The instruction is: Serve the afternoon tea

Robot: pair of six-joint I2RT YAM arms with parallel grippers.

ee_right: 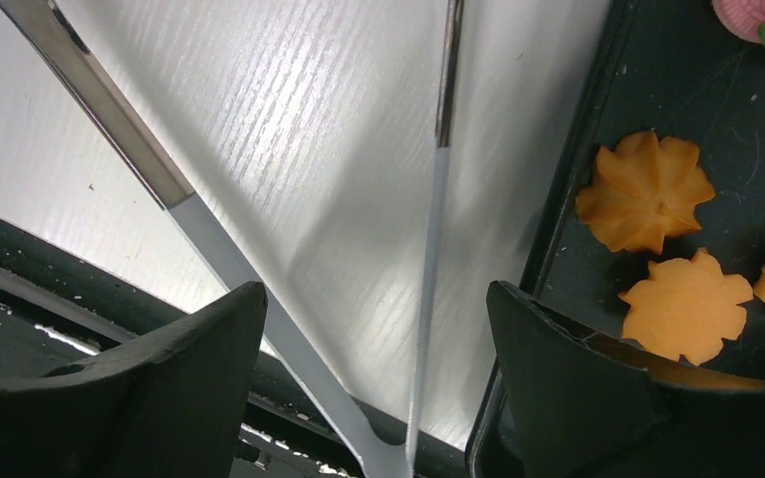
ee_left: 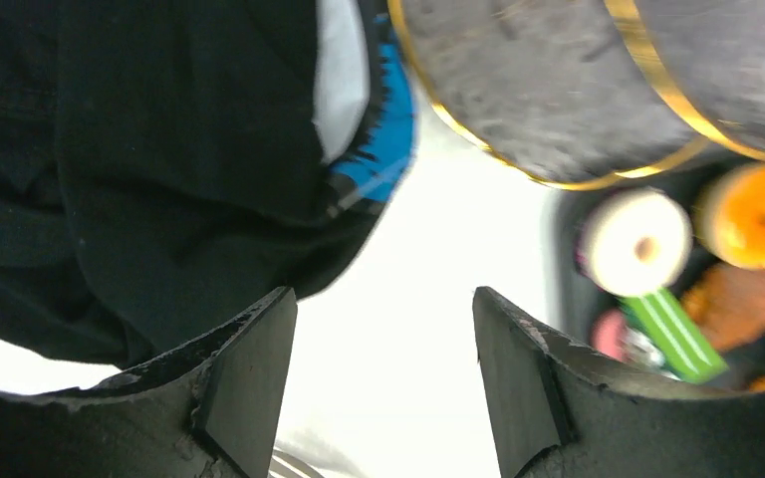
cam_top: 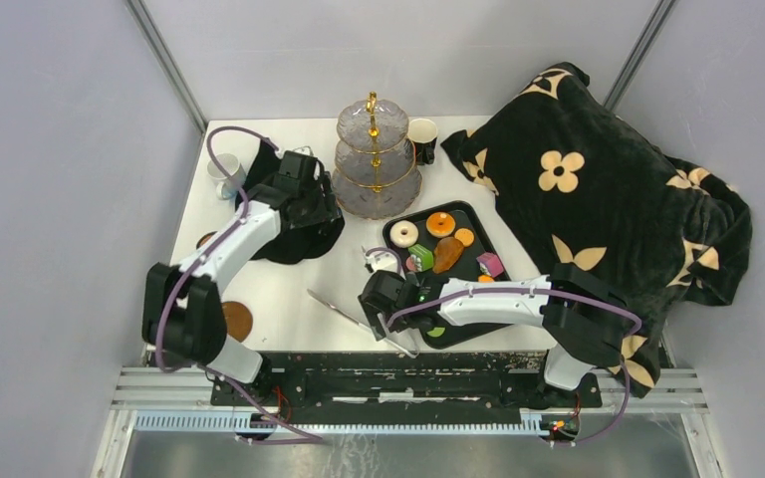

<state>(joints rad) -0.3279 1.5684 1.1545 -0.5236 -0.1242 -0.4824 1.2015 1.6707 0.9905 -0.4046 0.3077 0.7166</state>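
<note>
The treats lie on a black tray [cam_top: 478,214]: a white ring donut [cam_top: 404,234], an orange ring donut [cam_top: 440,223], an orange cookie [cam_top: 465,237], a green disc [cam_top: 420,259] and a purple cube [cam_top: 490,264]. My right gripper [cam_top: 377,304] is open at the tray's left edge, hovering over metal tongs [cam_top: 344,311] on the table. In the right wrist view the tongs' two arms [ee_right: 428,299] run between my open right gripper [ee_right: 379,368], with two orange cookies [ee_right: 645,189] on the tray beside it. My left gripper [cam_top: 321,211] is open and empty over a black cloth [cam_top: 299,239].
A three-tier glass stand with gold rims [cam_top: 377,164] stands behind the tray; its plate [ee_left: 558,90] shows in the left wrist view. A dark cup [cam_top: 422,134] is beside it, a white cup [cam_top: 224,171] at far left. The flowered black blanket [cam_top: 598,189] fills the right. A brown coaster [cam_top: 237,320] lies near left.
</note>
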